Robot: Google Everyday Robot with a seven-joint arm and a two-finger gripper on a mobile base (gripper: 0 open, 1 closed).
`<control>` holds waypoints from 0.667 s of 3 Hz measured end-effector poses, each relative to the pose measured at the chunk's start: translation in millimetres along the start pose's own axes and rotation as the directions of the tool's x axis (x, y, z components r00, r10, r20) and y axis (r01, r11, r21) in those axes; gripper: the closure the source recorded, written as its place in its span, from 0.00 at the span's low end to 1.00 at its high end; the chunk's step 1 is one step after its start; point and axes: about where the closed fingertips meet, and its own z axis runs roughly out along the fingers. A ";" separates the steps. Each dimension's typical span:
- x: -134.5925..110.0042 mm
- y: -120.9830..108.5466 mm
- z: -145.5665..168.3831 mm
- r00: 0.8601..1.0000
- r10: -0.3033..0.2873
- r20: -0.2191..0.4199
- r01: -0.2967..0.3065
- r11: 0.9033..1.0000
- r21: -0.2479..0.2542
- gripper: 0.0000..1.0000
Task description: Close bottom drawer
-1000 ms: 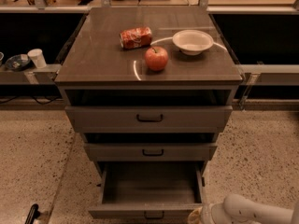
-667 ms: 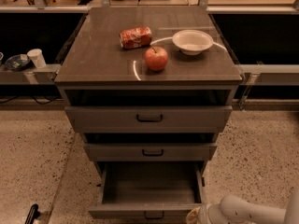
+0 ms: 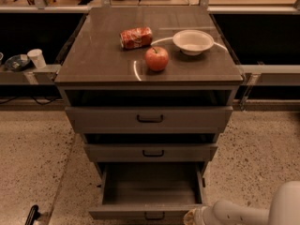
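The bottom drawer (image 3: 150,191) of the grey-brown cabinet is pulled far out and its inside is empty. Its flat front (image 3: 117,213) with a small dark centre handle (image 3: 154,215) runs along the lower edge of the view. My gripper (image 3: 191,216) is at the bottom of the view, right at the right end of the drawer front. The white arm (image 3: 239,213) reaches in behind it from the lower right. The gripper is partly cut off by the frame edge.
The middle drawer (image 3: 151,152) and the wide top drawer (image 3: 149,119) each stick out a little. On the cabinet top lie a red soda can (image 3: 136,37), a red apple (image 3: 156,58) and a white bowl (image 3: 193,41). Speckled floor surrounds the cabinet. A white cup (image 3: 36,58) stands on a ledge to the left.
The gripper has stayed by the right end of the bottom drawer's front. A thicker white part of the arm has come into view at the lower right. The drawer looks equally open.
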 end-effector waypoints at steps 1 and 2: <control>3.0 -6.2 13.2 1.000 -0.006 -0.003 0.006 1.000 0.021 1.00; -0.1 -15.7 24.2 1.000 -0.015 0.000 0.015 0.999 0.036 1.00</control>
